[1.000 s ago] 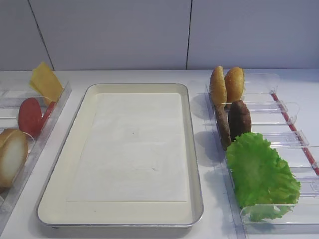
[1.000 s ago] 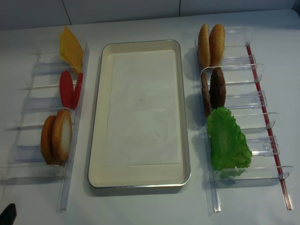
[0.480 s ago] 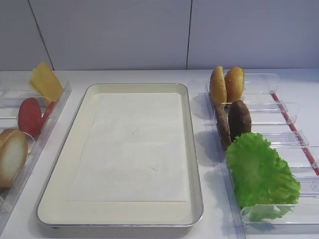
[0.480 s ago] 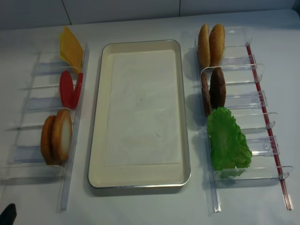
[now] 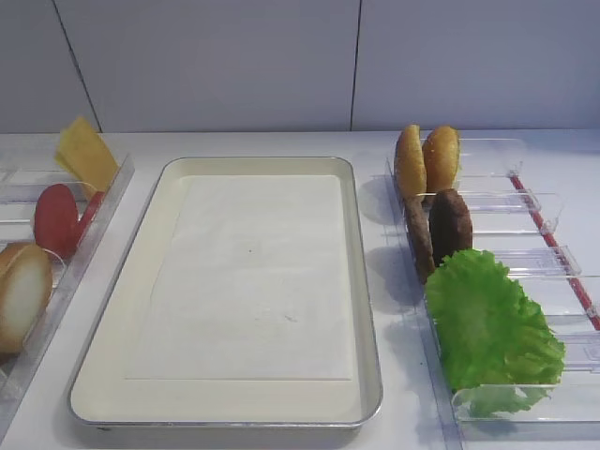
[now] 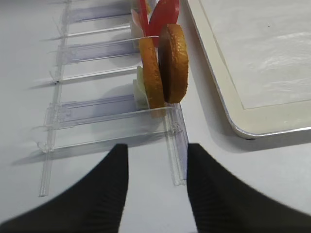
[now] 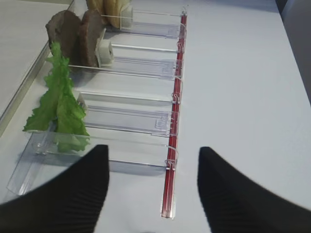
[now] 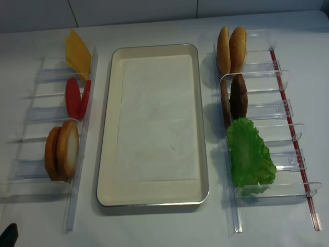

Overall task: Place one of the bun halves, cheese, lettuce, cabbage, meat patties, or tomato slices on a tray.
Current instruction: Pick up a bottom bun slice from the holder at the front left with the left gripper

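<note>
While left claw (image 6: pixel 156 187) gapes, bun halves (image 6: pixel 164 64) just ahead, untouched

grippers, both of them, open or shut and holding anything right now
Left gripper: open, holding nothing, near the bun halves.
Right gripper: open, holding nothing, near the lettuce.

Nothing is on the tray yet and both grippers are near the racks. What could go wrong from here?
1. The bun halves stand on edge, pressed together, with the tomato slices right behind; the left gripper, jaws apart and empty, could grab both or tip them over.
2. The lettuce is floppy and spills over its clear rack, so the open right gripper may pinch only a frill and drop it short of the tray.
</note>
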{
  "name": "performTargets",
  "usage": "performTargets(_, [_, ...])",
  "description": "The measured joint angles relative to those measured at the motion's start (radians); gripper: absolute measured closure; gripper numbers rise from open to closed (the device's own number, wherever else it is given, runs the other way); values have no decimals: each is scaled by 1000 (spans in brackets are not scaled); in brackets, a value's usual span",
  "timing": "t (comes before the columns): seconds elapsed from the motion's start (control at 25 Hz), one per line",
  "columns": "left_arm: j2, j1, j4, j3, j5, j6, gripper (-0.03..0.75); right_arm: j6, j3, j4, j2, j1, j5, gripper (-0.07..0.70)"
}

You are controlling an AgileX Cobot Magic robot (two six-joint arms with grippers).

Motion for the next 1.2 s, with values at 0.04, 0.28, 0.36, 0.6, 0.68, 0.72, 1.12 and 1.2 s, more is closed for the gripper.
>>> performTargets(0.04, [0,0,0,0,0,0,428,0,0,3,0,0,0,204])
performTargets(0.28, [0,0,0,0,0,6,428,0,0,7,0,0,0,117])
performTargets(0.36, [0,0,0,0,0,6,428,0,0,7,0,0,0,116])
performTargets(0.6, [0,0,0,0,-4,6,428,0,0,7,0,0,0,115])
performTargets(0.68, [0,0,0,0,-4,6,428,0,0,7,0,0,0,115])
performTargets(0.72, [0,0,0,0,-4,6,428,0,0,7,0,0,0,115])
performTargets(1.12, [0,0,-44,-22,-4,84,428,0,0,9,0,0,0,115])
performTargets(1.2, [16,0,-64,-50,0,107,428,0,0,9,0,0,0,115])
